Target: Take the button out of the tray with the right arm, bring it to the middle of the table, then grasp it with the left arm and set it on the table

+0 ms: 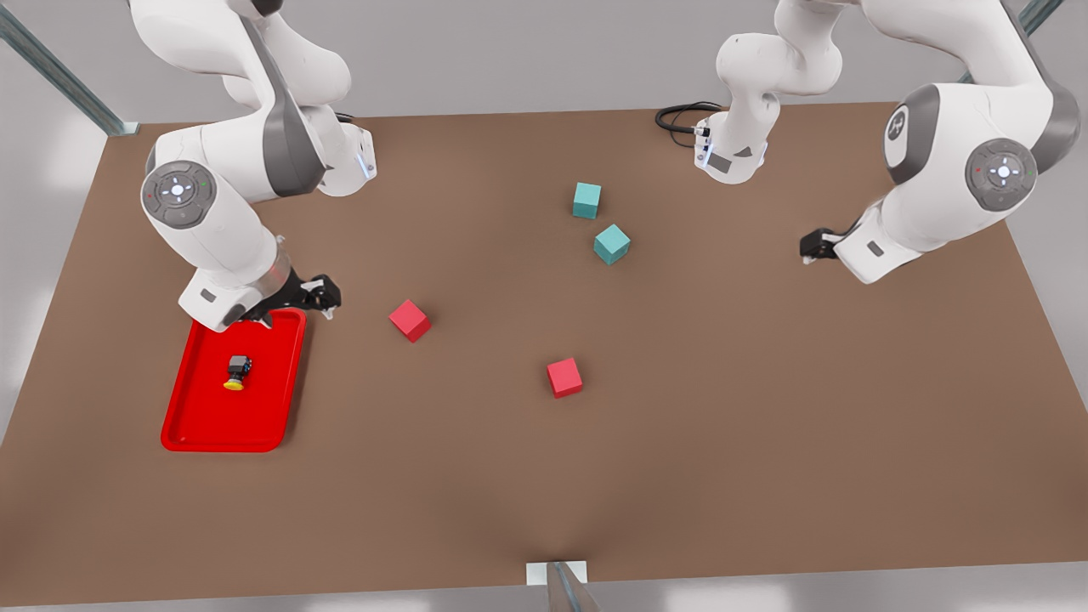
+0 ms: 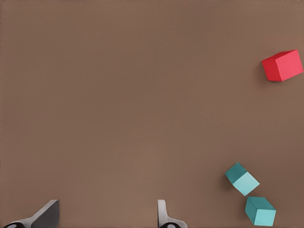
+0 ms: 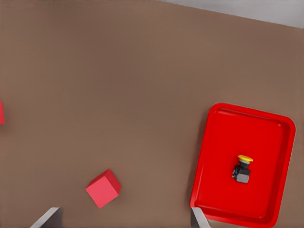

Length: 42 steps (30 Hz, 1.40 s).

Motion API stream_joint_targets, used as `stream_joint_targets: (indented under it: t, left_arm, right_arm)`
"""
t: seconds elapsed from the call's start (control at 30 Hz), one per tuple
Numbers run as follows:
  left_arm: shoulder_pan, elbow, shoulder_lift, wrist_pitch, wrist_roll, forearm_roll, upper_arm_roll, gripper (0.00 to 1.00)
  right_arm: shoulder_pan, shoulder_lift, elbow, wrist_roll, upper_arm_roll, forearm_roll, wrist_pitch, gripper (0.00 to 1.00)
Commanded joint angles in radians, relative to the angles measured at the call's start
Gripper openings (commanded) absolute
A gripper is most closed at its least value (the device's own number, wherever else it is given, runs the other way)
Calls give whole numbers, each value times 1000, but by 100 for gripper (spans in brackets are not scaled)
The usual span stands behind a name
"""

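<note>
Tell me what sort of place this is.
Probably a simulated robot test bench: two white arms stand over a plain brown table that holds only a red tray with a button and coloured cubes.

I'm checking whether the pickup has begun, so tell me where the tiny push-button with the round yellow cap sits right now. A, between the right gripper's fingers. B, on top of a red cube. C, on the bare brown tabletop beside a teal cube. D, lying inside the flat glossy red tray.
D: the button lies on its side inside the red tray, while the open right gripper hovers by the tray's far edge, holding nothing.
</note>
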Motion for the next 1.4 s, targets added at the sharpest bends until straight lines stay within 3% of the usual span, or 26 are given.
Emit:
stream_joint_targets:
  t: [0.0,0.27,0.37,0.5,0.6,0.77,0.97,1.37]
  left_arm:
    - [2,0,-1,58,-19,7,0,100]
    - [-7,10,50,72,-16,2,2,100]
    - [-17,10,62,72,-12,1,2,100]
    - [-24,10,77,78,-11,1,2,100]
    - [-24,10,83,78,-9,2,2,100]
    - [-21,10,93,78,-9,4,2,100]
    - [-21,10,93,78,-9,4,2,100]
    - [-30,10,106,84,-16,4,2,100]
  right_arm:
    - [0,-1,4,55,1,0,-9,100]
    - [5,142,12,18,1,-26,-114,100]
    - [-132,209,13,27,-9,-24,-78,100]
    - [-196,221,-13,4,-2,-32,15,100]
    - [-377,152,-362,-166,1,-35,414,100]
    - [-506,208,-513,-292,1,-37,730,100]
    - [-546,330,-522,-358,-1,-123,879,100]
    - [-623,343,-636,-373,-1,-153,952,100]
